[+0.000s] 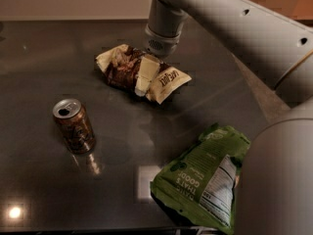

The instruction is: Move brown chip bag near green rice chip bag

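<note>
The brown chip bag (119,66), dark brown in the middle with cream ends, lies on the dark table (44,180) at the centre back. My gripper (145,80) comes down from above onto the bag's middle, with the arm reaching in from the upper right. The green rice chip bag (203,180), bright green with a white label panel, lies at the table's front right, well apart from the brown bag. Part of the brown bag is hidden behind my gripper.
A brown soda can (74,126) stands upright on the left of the table, in front of the brown bag. The table's right edge runs diagonally past the green bag, with floor (266,99) beyond it. My arm's bulk covers the right foreground.
</note>
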Motion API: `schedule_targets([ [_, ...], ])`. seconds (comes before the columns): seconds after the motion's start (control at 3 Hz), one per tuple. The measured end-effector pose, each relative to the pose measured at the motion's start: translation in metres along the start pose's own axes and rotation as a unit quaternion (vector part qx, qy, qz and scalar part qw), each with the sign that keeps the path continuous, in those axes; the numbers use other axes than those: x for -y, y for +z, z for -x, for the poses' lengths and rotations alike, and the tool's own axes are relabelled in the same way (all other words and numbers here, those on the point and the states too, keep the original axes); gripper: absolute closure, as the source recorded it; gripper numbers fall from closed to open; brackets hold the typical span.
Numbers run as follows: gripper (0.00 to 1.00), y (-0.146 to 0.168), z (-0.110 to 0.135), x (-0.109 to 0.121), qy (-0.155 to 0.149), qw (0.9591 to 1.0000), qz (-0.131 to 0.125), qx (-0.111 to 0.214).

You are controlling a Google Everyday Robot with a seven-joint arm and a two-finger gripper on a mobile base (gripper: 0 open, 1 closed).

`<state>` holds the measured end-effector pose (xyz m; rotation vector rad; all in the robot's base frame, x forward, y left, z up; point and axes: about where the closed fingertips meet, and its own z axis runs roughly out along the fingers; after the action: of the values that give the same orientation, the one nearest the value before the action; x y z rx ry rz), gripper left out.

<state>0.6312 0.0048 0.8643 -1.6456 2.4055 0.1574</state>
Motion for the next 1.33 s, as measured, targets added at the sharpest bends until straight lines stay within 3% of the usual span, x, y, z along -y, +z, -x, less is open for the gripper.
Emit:
schedule_targets([
  [0.67,0.41,0.005,-0.003,-0.002,0.001,0.9999,-0.006,-0.014],
  [1.33,0.87,-0.034,-0.020,-0.032,-0.031,0.9994,-0.016,0.001],
])
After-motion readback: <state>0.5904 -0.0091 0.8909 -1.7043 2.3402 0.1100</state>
